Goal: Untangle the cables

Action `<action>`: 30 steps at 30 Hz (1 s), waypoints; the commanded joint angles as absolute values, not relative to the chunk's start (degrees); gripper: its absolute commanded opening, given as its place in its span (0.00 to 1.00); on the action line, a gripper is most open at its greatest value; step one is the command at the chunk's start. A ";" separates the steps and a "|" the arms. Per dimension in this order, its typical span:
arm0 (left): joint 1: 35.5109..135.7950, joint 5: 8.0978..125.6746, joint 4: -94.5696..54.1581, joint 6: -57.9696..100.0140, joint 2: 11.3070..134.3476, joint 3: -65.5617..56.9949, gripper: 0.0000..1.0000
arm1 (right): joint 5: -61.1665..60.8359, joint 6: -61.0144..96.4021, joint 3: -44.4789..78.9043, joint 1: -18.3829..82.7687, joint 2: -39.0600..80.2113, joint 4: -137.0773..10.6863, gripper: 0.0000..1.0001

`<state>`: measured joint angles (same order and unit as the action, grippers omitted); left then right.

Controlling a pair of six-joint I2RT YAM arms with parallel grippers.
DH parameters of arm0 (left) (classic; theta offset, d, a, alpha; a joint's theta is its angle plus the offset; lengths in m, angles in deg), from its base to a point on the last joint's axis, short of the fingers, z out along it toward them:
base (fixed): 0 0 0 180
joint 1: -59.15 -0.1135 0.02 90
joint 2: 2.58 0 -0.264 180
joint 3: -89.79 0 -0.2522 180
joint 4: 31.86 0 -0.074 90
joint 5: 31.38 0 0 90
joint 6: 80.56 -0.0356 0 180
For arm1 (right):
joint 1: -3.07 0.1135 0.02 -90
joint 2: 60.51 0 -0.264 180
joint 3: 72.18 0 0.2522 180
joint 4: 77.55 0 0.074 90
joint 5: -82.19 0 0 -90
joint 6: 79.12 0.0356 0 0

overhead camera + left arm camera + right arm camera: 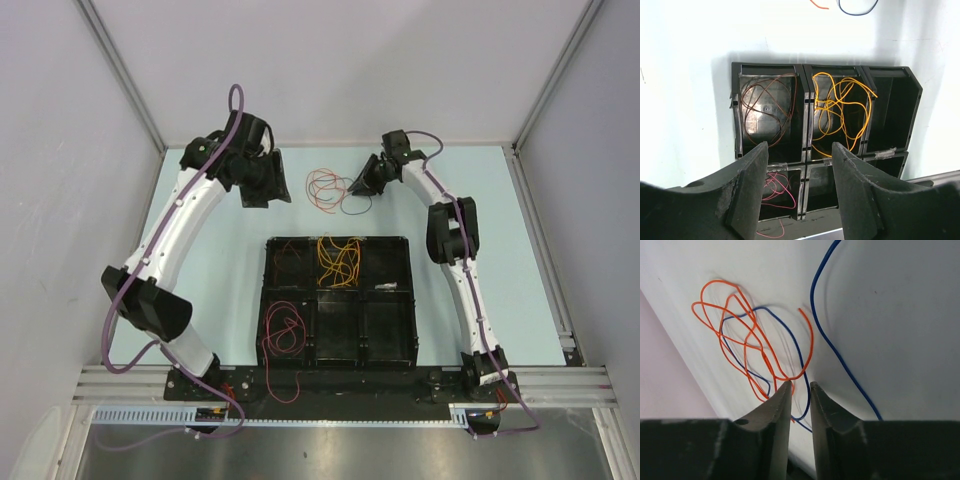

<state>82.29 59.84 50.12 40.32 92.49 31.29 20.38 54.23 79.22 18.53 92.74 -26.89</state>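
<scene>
Table [200,250] — pale, walled on three sides.
Tray [388,335] — black, six compartments, lower centre of the top view.
Left arm [185,225], left of frame; Right arm [455,260], right of frame. Both are white and reach towards the upper centre.
Left gripper [799,185] — jaws spread wide, nothing between them, raised and facing the tray.
Right gripper [800,390] — fingers drawn close, a narrow slit between the tips. A loop of cable crosses at the slit; whether it is pinched, cannot tell.
Orange cable [740,335] and Blue cable [825,335]: interlooped on the table above the tray, upper centre, between the grippers.
Yellow cable [840,107]: tray, upper middle compartment.
Brown cable [767,105]: upper left compartment.
Crimson cable [776,187]: lower left compartment, one end trailing over the bottom rim.
</scene>
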 commanded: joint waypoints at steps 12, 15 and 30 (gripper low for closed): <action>81.83 60.03 47.91 42.05 87.95 28.06 0.56 | 25.94 52.99 80.80 18.01 84.71 -30.13 0.00; 81.92 60.82 46.33 42.75 86.02 25.16 0.56 | 25.68 50.35 78.96 18.53 79.96 -28.73 0.00; 81.92 64.78 38.68 44.43 76.88 11.18 0.56 | 26.65 42.70 83.87 26.18 59.04 -17.56 0.00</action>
